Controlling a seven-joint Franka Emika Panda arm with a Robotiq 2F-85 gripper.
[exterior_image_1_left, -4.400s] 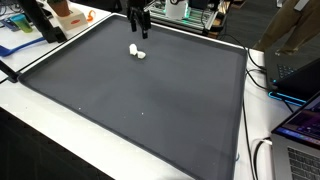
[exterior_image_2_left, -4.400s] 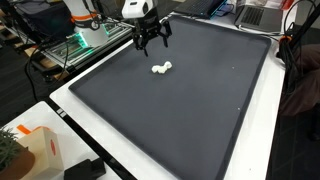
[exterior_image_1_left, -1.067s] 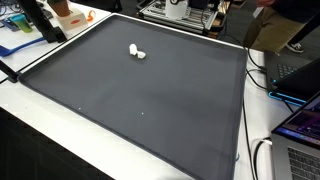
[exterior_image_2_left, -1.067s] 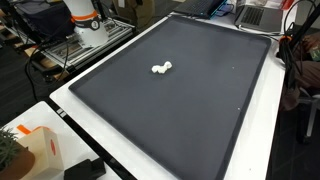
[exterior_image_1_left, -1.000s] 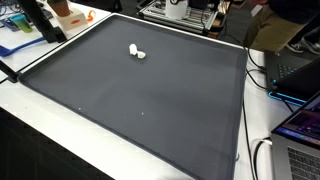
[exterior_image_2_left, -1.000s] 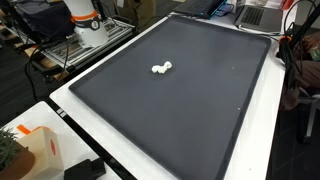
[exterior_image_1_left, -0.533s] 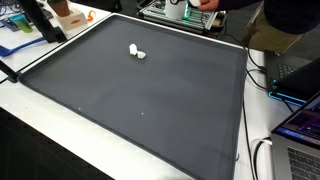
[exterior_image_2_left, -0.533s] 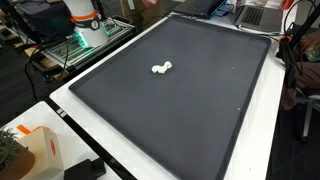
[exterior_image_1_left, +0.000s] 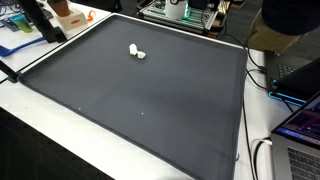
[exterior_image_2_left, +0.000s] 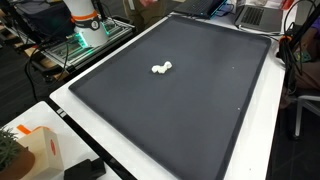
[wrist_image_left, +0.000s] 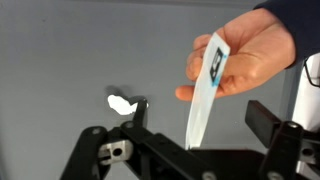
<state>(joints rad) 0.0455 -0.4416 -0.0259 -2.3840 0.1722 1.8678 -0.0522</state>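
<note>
Jaws of your black gripper (wrist_image_left: 199, 112) stand wide, leaving room for the thin white blue-marked card (wrist_image_left: 205, 95) a person's hand (wrist_image_left: 245, 55) holds between them; a small white lump (wrist_image_left: 121, 102) lies beyond.

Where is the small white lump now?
The lump lies on the dark mat, in its upper half in both exterior views; in the wrist view, left of a hand.

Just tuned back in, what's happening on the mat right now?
In the wrist view a person's hand holds a white card up close to the gripper, whose fingers stand wide apart and grip nothing. A small white lump lies alone on the dark mat. Neither exterior view shows the gripper over the mat.
</note>
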